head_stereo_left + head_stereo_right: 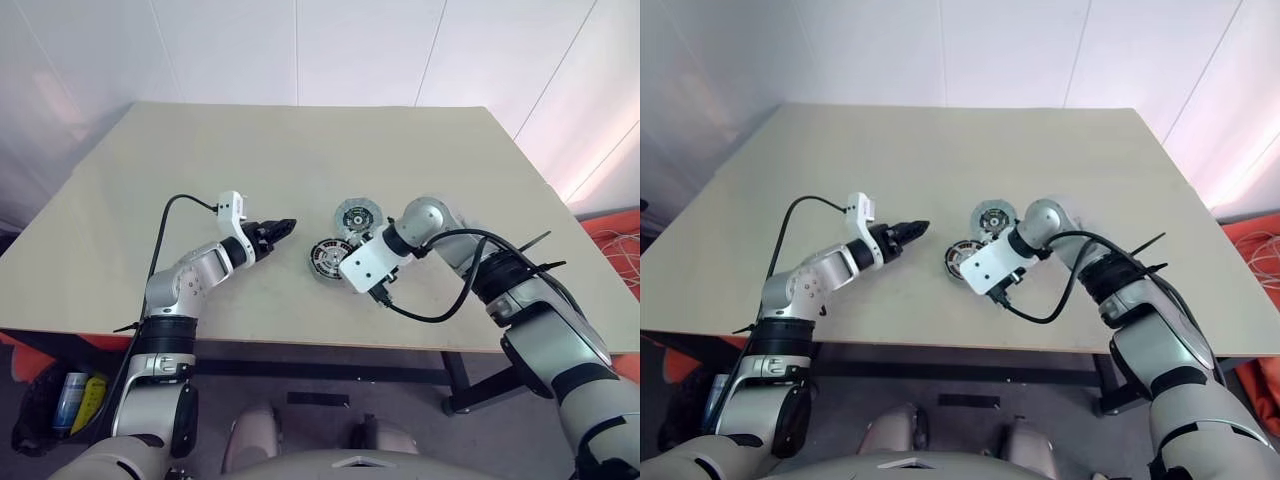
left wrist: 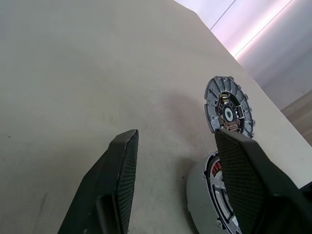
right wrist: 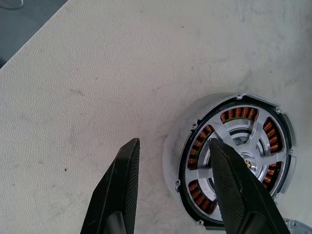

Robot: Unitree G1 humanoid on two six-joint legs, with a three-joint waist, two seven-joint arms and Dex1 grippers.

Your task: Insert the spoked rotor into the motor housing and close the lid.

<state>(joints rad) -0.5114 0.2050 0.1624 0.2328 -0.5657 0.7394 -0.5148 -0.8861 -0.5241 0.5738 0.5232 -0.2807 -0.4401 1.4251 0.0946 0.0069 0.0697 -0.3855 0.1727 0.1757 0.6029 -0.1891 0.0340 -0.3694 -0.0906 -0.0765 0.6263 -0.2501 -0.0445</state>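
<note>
Partly, the right end effector (image 3: pixel 170 190) hides the motor housing (image 3: pixel 234 161).

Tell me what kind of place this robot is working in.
Probably a robotics lab or test cell set up for assembly practice. A plain beige table stands against bare white wall panels and carries only electric-motor parts: the motor housing with copper windings and the lid.
</note>
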